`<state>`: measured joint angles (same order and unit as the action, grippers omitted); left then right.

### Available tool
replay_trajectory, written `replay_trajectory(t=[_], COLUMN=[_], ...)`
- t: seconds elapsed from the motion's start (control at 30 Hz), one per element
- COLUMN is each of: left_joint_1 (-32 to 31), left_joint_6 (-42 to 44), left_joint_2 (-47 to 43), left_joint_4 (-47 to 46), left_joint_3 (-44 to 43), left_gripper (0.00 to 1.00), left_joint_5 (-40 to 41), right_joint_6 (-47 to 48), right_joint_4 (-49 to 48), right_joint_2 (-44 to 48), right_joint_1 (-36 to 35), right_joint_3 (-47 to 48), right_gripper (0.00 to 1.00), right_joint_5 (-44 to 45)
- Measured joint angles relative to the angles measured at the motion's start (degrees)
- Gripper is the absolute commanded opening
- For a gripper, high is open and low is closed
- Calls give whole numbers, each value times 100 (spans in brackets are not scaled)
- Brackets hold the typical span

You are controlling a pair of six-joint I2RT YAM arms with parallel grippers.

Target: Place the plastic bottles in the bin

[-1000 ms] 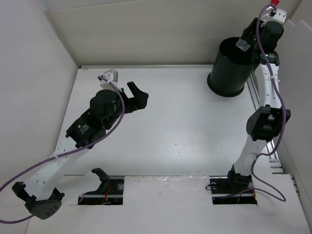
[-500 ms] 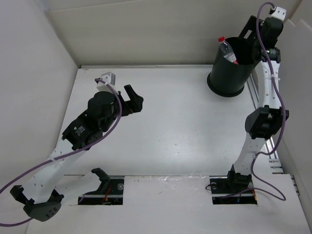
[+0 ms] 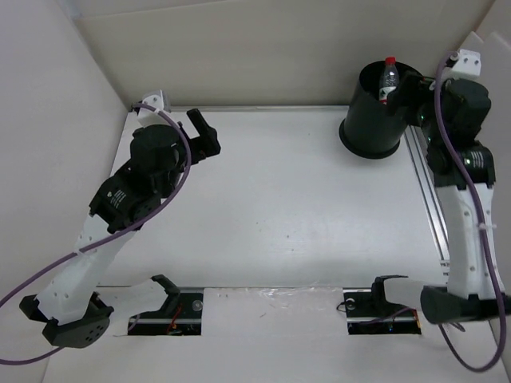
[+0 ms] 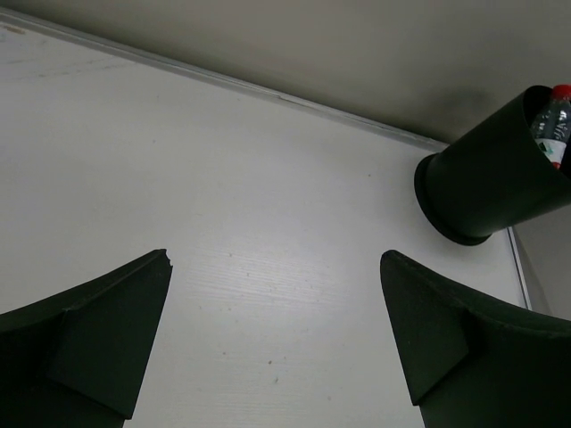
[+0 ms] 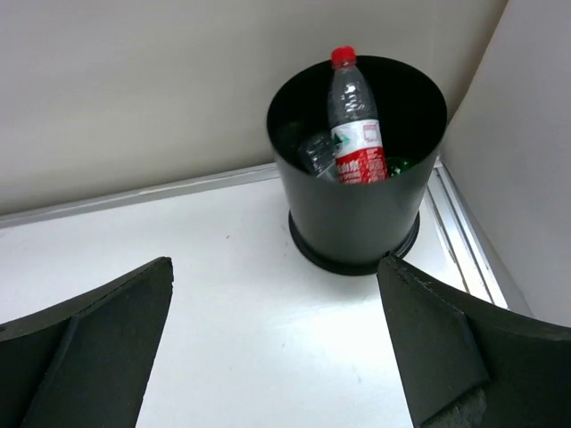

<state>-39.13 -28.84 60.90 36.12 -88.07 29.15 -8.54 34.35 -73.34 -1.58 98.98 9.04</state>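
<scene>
The black bin (image 3: pixel 374 116) stands at the far right corner of the table. A clear bottle with a red cap and red label (image 3: pixel 389 78) stands upright inside it, its neck above the rim. In the right wrist view the bin (image 5: pixel 357 218) holds that bottle (image 5: pixel 355 125), another clear bottle (image 5: pixel 317 152) and a green one (image 5: pixel 398 165). My right gripper (image 3: pixel 417 100) hangs open and empty just right of the bin; its jaws (image 5: pixel 275 263) face the bin from a short way back. My left gripper (image 3: pixel 205 136) is open and empty at the far left; from it (image 4: pixel 275 257) the bin (image 4: pixel 486 178) shows far off.
White walls close the table at the back and both sides. A metal rail (image 3: pixel 427 191) runs along the right edge beside the bin. The arm bases and their mounts (image 3: pixel 176 307) sit at the near edge.
My right gripper opened over the bin and let go of the red-capped bottle, which now stands inside. The right arm drew back toward the near edge. The left arm swung toward the far left corner.
</scene>
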Motion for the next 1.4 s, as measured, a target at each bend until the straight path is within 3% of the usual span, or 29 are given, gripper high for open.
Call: replay_trajectory(t=[0.27,0.53,0.83,1.4], left_joint_1=[0,0,0,0], left_joint_6=[275,503,494,254], left_joint_2=[-452,-1888,-2997,-3104], left_joint_4=[28,-92,-151,-190], left_joint_3=[13,1272,2072,2739], left_gripper=[100,100,100,100], left_joint_5=[365,457,422,247], right_joint_6=[120,140,330,380], right_joint_4=[232,610,1062,1204], right_joint_2=[1971,3165,3574,3569], right_joint_1=[-734,-1045,-1375,-1912], right_joint_3=[-1054,-1740,-1893,-2070], right_gripper=[100,100,100,100], right_joint_5=[81,-411,-544,70])
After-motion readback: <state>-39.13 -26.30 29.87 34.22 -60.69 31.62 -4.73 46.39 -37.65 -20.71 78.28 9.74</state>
